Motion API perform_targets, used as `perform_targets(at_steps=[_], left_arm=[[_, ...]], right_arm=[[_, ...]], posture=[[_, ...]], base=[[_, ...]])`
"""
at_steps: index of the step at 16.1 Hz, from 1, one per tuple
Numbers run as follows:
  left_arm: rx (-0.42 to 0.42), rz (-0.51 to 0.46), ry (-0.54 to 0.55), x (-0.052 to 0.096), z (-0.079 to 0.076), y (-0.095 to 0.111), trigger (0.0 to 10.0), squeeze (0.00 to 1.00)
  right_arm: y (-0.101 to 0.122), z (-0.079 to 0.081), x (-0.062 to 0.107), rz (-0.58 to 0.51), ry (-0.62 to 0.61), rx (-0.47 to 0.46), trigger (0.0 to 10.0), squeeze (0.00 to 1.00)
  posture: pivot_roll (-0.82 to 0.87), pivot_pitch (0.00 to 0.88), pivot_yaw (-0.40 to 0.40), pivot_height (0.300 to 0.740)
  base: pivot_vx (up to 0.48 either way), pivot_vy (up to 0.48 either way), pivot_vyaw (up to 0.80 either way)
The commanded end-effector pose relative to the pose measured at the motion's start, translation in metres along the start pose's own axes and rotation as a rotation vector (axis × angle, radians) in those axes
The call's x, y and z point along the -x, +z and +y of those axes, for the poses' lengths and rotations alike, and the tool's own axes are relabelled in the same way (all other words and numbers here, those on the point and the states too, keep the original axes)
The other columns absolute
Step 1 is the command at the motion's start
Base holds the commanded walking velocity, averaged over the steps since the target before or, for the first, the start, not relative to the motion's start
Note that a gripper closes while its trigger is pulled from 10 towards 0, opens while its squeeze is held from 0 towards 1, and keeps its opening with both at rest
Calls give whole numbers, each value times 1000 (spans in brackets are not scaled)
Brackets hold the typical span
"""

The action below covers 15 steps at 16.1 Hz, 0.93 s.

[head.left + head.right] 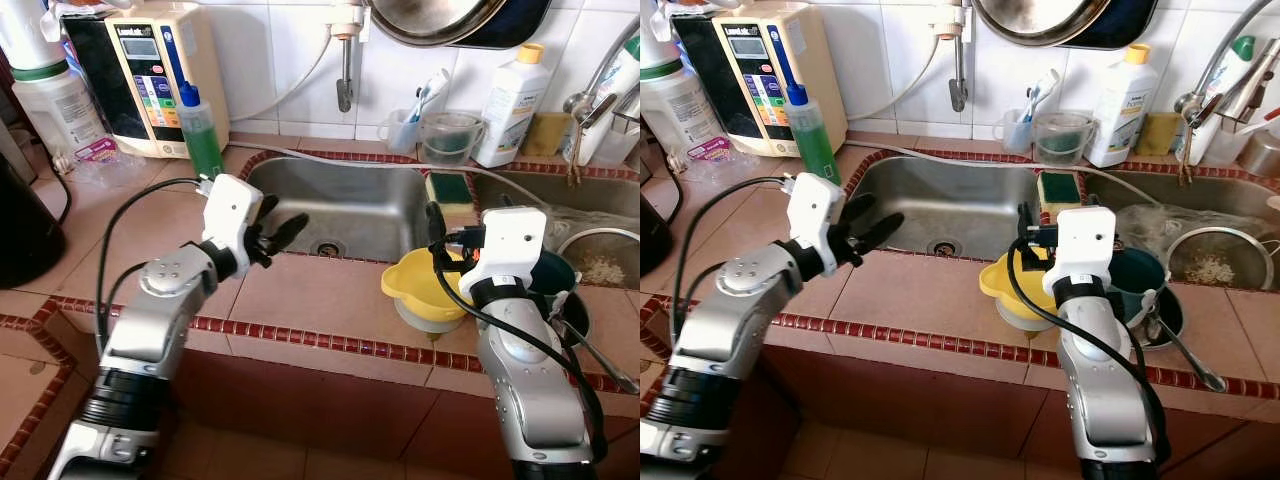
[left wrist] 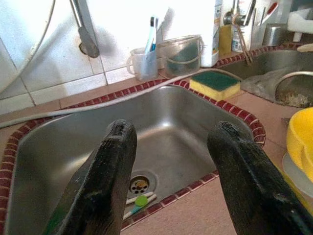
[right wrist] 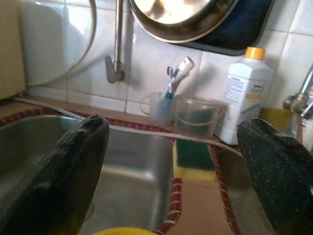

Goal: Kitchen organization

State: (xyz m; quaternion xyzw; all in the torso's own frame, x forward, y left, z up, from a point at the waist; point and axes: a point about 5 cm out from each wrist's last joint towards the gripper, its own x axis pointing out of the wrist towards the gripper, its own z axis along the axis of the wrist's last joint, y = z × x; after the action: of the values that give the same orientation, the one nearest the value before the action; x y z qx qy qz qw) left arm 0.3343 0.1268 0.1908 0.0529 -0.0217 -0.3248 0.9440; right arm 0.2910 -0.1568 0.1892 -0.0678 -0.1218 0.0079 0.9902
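Left gripper: fingers spread apart, holding nothing, poised over the near rim of the rectangular stainless-steel sink basin. Directly beyond and below its fingertips lies the round drain, with a small green-tipped item beside it that cannot be identified. Behind this gripper, on the terracotta-tiled worktop, stands a green squeeze bottle with a blue nozzle, and past that a cream wall-side water purifier unit.

Right gripper: fingers wide apart, holding nothing. From the head cameras its fingers are mostly hidden by its own white wrist housing. It sits just above a yellow plastic bowl, which rests on a pale round plate on the worktop edge. Just beyond it, on the ridge between the two basins, lies a yellow sponge with a green scouring face. Farther out, against the white tiled wall, stand a clear cup holding toothbrushes, a clear plastic measuring jug and a white detergent bottle with a yellow cap. To this gripper's outer side sits a dark teal pot, with a metal strainer in the second basin.
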Motion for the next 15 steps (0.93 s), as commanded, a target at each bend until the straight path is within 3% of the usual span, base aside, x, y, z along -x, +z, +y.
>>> perform_targets(at_steps=[1,6,8,12,15], left_arm=[[-1,-25,18,0,1,5,10000,0],[-3,-5,21,3,0,1,10000,0],[-58,18,-17,9,-2,-3,10000,0],[-85,41,-78,12,-15,-7,10000,0],[-80,39,-93,12,-20,-7,10000,0]], right_arm=[[7,6,2,-30,63,-37,10000,0],[0,11,-1,25,117,-30,10000,0],[-5,16,1,51,157,-33,10000,0],[-17,26,6,130,226,-138,10000,0],[-27,19,8,181,200,-156,10000,0]], posture=[[-204,18,51,740],[-192,7,38,740],[-185,5,31,740],[-172,6,24,740],[-170,11,23,740]], base=[[0,0,0],[0,0,0],[0,0,0],[0,0,0],[0,0,0]])
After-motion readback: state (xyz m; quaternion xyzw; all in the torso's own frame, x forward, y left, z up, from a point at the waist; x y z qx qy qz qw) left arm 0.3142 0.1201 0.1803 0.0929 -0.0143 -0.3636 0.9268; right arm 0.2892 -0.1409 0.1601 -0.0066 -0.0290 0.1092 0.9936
